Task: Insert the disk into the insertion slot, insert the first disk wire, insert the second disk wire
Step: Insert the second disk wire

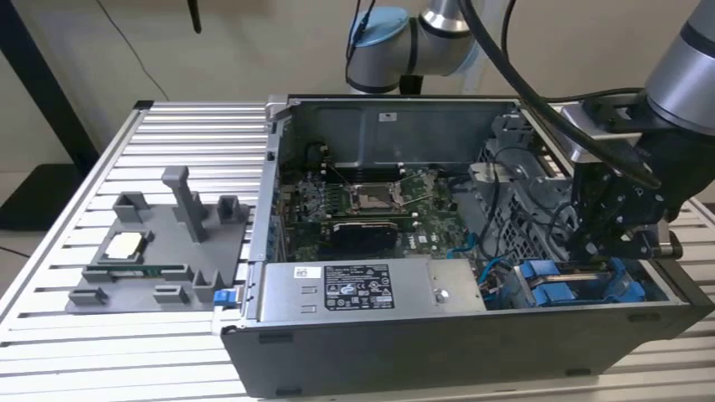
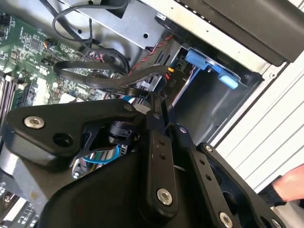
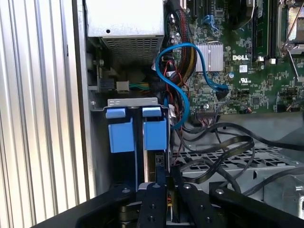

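Observation:
Two bright blue carrier tabs stand side by side in the insertion slot [image 3: 130,101] at the case's front corner. The disk [image 3: 155,134] sits down in the slot under the tab nearer the motherboard. In the exterior view the same blue carriers [image 1: 558,286] show at the case's lower right. My gripper [image 3: 164,175] hangs straight over the disk's edge, fingers close together, shut on the end of a flat black disk wire [image 3: 223,145]. In the second wrist view the gripper [image 2: 159,102] tip meets that black wire [image 2: 95,78] next to a black plug [image 2: 172,81]. The arm's gripper [image 1: 592,251] reaches down into the bay.
A silver power supply box [image 1: 357,289] lies beside the bay. Blue and black cables [image 3: 178,80] loop over the motherboard [image 3: 247,61]. A perforated cage [image 3: 247,159] lies beside my fingers. A grey fixture tray [image 1: 156,251] rests on the slatted table at the exterior view's left. A person's hand [image 2: 289,185] shows outside the case.

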Robot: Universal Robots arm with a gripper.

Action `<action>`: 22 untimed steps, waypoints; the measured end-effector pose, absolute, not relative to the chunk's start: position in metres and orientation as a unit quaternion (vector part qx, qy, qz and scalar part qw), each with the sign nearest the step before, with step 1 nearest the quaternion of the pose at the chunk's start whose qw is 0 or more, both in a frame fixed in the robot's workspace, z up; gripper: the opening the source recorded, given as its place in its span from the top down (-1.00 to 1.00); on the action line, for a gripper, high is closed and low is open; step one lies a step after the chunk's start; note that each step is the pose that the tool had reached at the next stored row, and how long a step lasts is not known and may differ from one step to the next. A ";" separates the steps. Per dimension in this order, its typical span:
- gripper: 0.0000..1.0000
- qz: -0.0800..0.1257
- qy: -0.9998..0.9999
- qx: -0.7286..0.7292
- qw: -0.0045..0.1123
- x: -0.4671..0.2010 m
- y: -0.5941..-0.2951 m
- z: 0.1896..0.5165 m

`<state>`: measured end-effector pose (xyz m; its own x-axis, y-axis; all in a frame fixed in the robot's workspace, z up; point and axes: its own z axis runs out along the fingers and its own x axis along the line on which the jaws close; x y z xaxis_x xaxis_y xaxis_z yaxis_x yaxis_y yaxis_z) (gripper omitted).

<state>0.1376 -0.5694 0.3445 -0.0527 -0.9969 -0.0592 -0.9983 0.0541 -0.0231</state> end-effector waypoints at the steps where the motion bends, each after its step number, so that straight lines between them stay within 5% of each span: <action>1: 0.68 0.012 0.725 -0.688 0.029 0.138 -0.569 0.344; 11: 0.68 0.012 0.725 -0.688 0.030 0.138 -0.569 0.334; 14: 0.55 0.012 0.725 -0.688 0.030 0.138 -0.569 0.332; 22: 0.55 0.016 0.725 -0.688 0.027 0.138 -0.569 0.352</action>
<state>0.1381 -0.5694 0.3525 -0.0531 -0.9968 -0.0606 -0.9984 0.0540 -0.0145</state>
